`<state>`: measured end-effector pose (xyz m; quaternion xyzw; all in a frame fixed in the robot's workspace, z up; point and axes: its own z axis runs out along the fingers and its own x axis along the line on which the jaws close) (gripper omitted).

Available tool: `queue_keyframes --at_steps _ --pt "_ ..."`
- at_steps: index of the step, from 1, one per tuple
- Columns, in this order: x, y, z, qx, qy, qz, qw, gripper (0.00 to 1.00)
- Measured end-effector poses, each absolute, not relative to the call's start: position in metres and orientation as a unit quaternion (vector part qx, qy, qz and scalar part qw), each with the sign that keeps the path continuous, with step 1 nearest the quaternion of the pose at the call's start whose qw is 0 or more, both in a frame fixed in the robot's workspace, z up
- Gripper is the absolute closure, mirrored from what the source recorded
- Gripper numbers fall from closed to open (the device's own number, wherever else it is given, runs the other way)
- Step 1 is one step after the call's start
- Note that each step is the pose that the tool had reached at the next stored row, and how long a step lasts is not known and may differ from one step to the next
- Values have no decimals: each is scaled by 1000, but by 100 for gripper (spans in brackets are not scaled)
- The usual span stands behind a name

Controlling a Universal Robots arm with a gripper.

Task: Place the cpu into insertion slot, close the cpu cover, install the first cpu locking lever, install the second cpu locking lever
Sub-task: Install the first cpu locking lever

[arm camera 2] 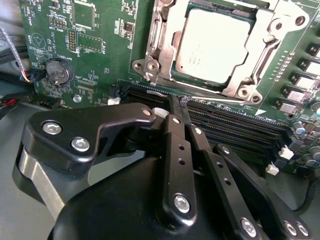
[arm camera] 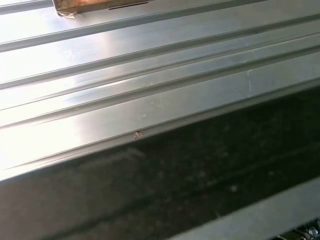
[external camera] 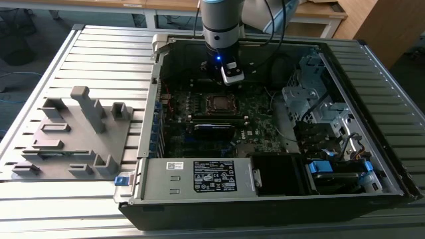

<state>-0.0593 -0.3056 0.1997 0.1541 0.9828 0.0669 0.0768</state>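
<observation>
The cpu (arm camera 2: pixel 215 45), a dull silver square, lies flat in its socket on the green motherboard (arm camera 2: pixel 100 45). The cpu cover (arm camera 2: pixel 261 50), a silver metal frame, lies down around it. In the second wrist view my gripper (arm camera 2: pixel 184 102) has its two black fingers (arm camera 2: pixel 176 145) pressed together with nothing between them. Its tips hang over the memory slots just beside the socket. In the exterior view the gripper (external camera: pixel 230 80) hangs inside the open computer case, a little behind the socket (external camera: pixel 218 102). I cannot make out how the locking levers stand.
Black memory slots (arm camera 2: pixel 225 125) and a coin battery (arm camera 2: pixel 57 71) flank the socket. The case walls (external camera: pixel 157 74), a drive cage (external camera: pixel 312 99) and the power supply (external camera: pixel 206 177) close in the board. A grey fixture (external camera: pixel 73 134) sits on the ribbed table (arm camera: pixel 125 75) at the exterior view's left.
</observation>
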Motion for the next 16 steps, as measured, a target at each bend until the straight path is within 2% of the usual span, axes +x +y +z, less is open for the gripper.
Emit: queue_keyframes --at_steps 10,16 --pt "-60 -306 199 154 983 67 79 90" --pt "-60 -306 198 153 983 60 80 90"
